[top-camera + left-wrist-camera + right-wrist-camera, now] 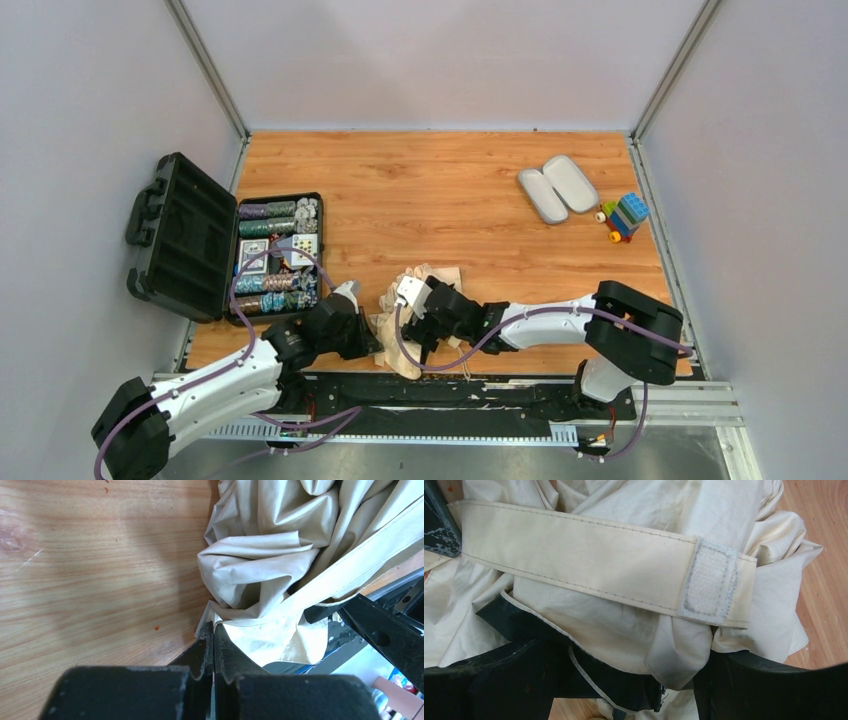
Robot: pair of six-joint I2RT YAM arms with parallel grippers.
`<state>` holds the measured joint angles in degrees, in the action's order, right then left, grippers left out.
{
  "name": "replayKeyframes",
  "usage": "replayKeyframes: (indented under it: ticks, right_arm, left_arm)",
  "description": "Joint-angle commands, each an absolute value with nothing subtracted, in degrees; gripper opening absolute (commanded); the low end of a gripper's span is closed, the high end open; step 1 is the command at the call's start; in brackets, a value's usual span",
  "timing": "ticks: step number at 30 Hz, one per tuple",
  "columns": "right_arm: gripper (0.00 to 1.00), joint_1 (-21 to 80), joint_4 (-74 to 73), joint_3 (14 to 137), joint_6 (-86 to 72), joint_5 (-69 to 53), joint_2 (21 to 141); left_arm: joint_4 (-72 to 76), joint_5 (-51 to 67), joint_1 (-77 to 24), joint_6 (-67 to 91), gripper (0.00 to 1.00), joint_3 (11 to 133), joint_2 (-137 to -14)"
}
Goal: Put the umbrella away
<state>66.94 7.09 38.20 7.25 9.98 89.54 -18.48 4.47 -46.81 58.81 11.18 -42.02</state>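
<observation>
On the rectangular wood-grain table, the compact folding umbrella of beige-tan fabric lies at the near edge, about midway across. The left gripper meets its left side at the fabric's hem. The right gripper straddles it from the right. At the table's left edge sits an open black plastic hard case, lid to the left, with rows of poker chips inside. Far right lie 2 lilac-grey oval hard cases, side by side and touching, with a small multicoloured block toy just right of them.
</observation>
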Motion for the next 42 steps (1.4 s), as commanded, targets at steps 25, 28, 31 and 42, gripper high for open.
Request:
replayKeyframes:
  ticks: [25,28,31,42]
  right_arm:
    - [0.0,52.84,9.76,34.62,-10.84,-24.17,90.72]
    - [0.0,45.15,12.93,34.43,-16.56,-37.55,92.54]
    - [0.0,40.29,16.7,34.44,-21.39,-47.09,97.01]
    - [0.0,38.89,13.74,37.33,-23.04,-43.81,105.13]
  left_arm:
    - [-41.54,1.16,-46.67,54.06,0.0,24.33,-36.84]
    - [-40.15,4.26,-46.67,54.84,0.0,23.59,-35.12]
    - [-32.4,9.19,-46.72,56.87,0.0,19.18,-34.59]
    - [-16.95,6.37,-50.09,57.96,0.0,10.41,-49.24]
